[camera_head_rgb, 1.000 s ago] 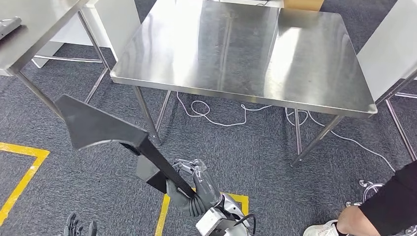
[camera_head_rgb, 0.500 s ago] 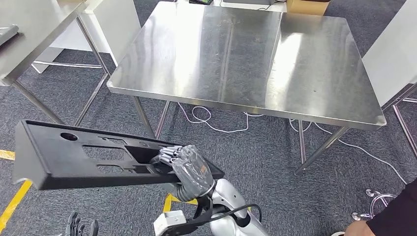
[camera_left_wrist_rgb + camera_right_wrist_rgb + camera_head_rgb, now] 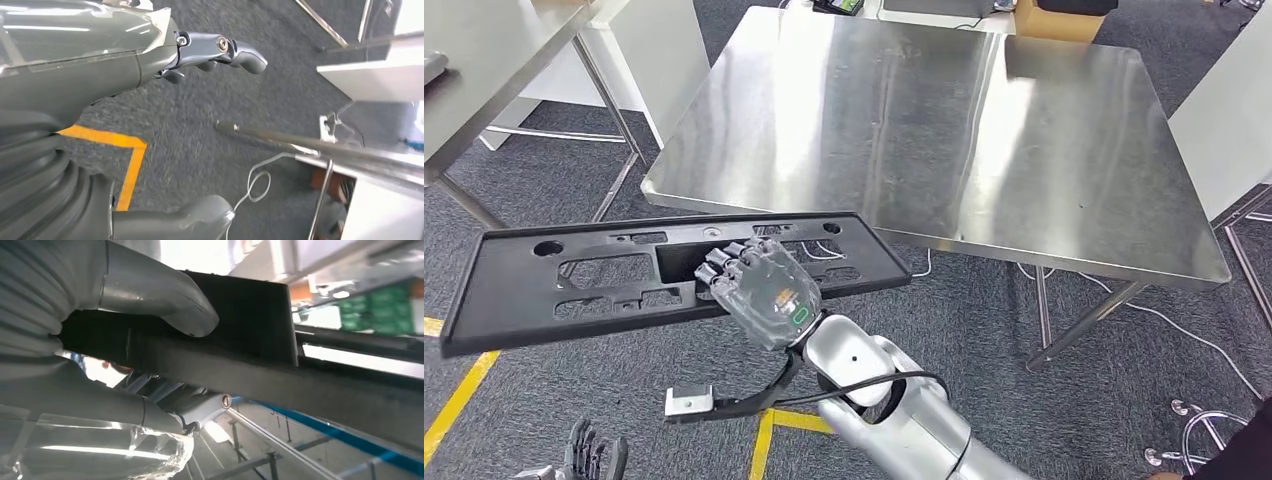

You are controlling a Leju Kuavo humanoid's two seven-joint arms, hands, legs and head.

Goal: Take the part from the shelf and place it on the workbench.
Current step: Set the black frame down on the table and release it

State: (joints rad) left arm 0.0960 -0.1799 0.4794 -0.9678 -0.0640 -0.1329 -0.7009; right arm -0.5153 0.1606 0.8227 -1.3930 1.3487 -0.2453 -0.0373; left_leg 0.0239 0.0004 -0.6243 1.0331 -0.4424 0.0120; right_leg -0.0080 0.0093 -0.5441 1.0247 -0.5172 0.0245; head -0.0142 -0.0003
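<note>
A long flat black plastic part point(image 3: 574, 280) with cut-outs and holes lies roughly level in front of me, held near its middle by my right hand point(image 3: 759, 290). Its right end point(image 3: 874, 262) reaches just short of the near edge of the steel workbench point(image 3: 944, 110). In the right wrist view the thumb point(image 3: 160, 295) presses on the black part point(image 3: 250, 330) and the fingers wrap under it. My left hand point(image 3: 589, 462) hangs low at the bottom left with nothing in it, its fingers point(image 3: 225, 52) loosely extended over the carpet.
A second steel table point(image 3: 484, 60) stands at the left with white panels behind it. White cables point(image 3: 1164, 320) run on the grey carpet under the workbench. Yellow floor tape point(image 3: 454, 400) marks the floor near me. A white panel point(image 3: 1224, 120) stands at the right.
The right hand has lifted the part higher and swung it flat and level, its right end now near the workbench edge. The view has shifted slightly toward the bench.
</note>
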